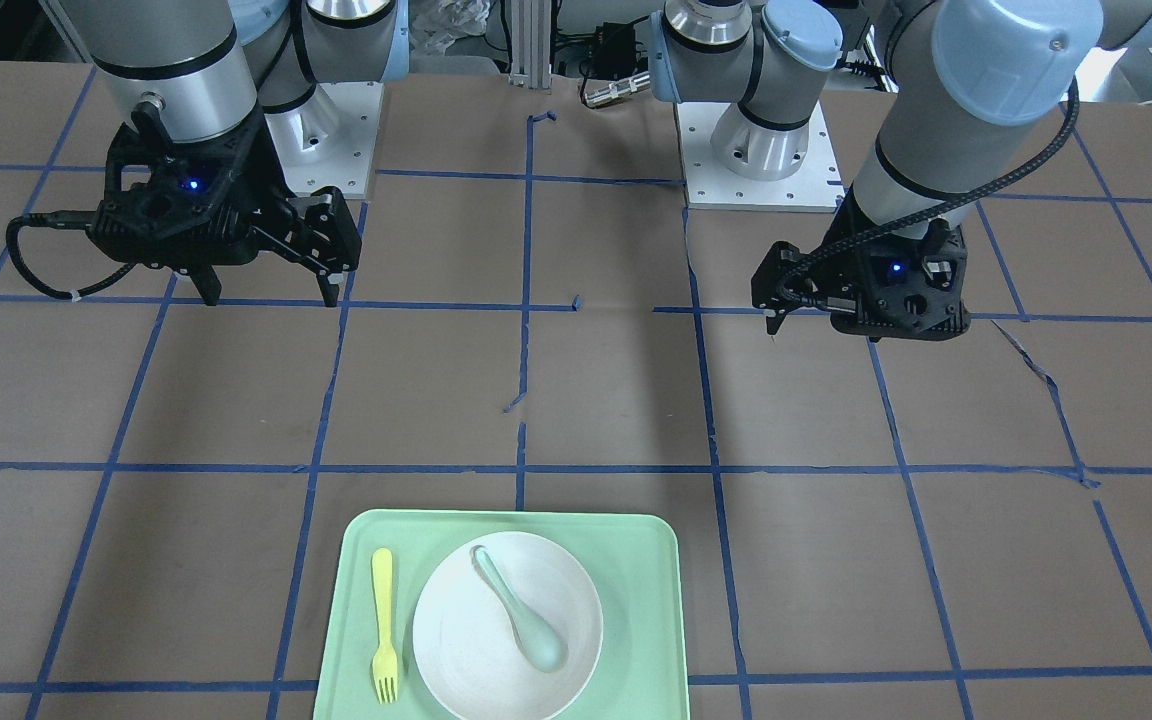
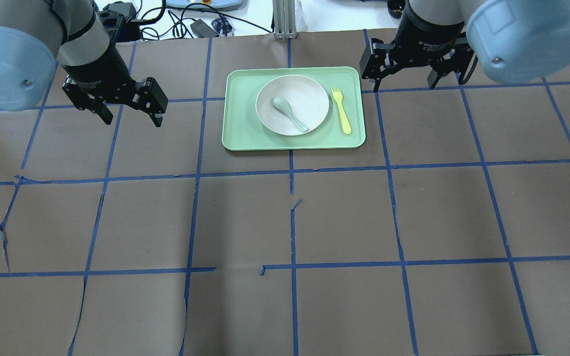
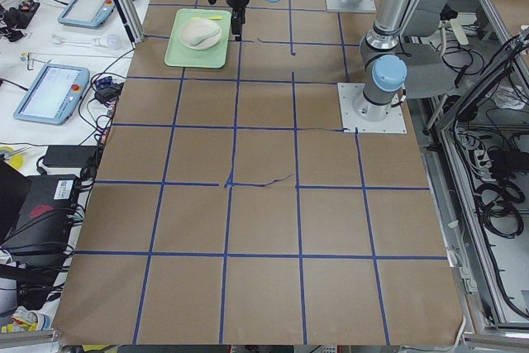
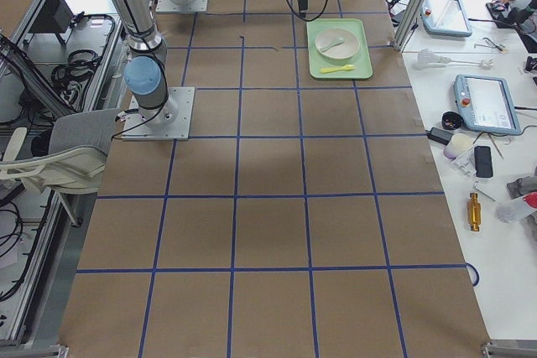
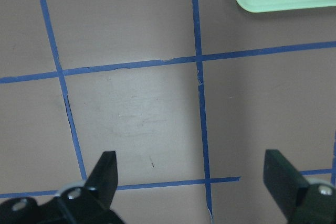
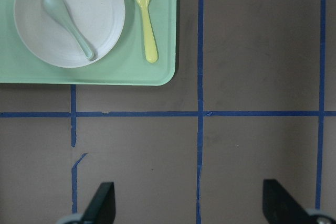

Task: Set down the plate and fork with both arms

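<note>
Black jaws of left arm (image 2: 86,44) and right arm (image 2: 433,22) are held wide apart, empty, above the surface (image 2: 314,222); plate (image 2: 310,96) and fork (image 2: 341,111) are untouched.

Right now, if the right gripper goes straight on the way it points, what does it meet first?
The right gripper would probably meet the bare table by a blue tape line; the tray and fork lie aside.

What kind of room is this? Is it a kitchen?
Not a kitchen; most likely a robot lab. Two robot arms are bolted to a table marked with a blue tape grid, and control screens sit beside it.
</note>
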{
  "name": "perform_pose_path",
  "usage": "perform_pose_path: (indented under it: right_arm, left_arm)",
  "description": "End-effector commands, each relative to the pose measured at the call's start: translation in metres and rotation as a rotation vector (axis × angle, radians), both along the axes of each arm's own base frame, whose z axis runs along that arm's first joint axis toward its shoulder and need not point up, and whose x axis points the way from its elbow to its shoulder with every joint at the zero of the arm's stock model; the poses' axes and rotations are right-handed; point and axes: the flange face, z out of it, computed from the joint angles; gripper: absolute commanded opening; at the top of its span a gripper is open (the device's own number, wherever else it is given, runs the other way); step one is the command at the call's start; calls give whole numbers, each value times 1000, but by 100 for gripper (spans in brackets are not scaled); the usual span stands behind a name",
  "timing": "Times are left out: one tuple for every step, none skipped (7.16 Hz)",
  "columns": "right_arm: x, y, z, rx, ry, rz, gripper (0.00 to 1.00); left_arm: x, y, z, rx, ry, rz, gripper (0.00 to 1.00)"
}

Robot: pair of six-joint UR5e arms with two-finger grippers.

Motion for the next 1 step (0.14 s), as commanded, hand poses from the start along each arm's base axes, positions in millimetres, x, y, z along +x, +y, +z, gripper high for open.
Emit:
perform_pose_path:
  right_arm:
    - [-1,0,0,-2,14,-2,100]
  left_arm:
    - [0,1,1,-5,0,1,100]
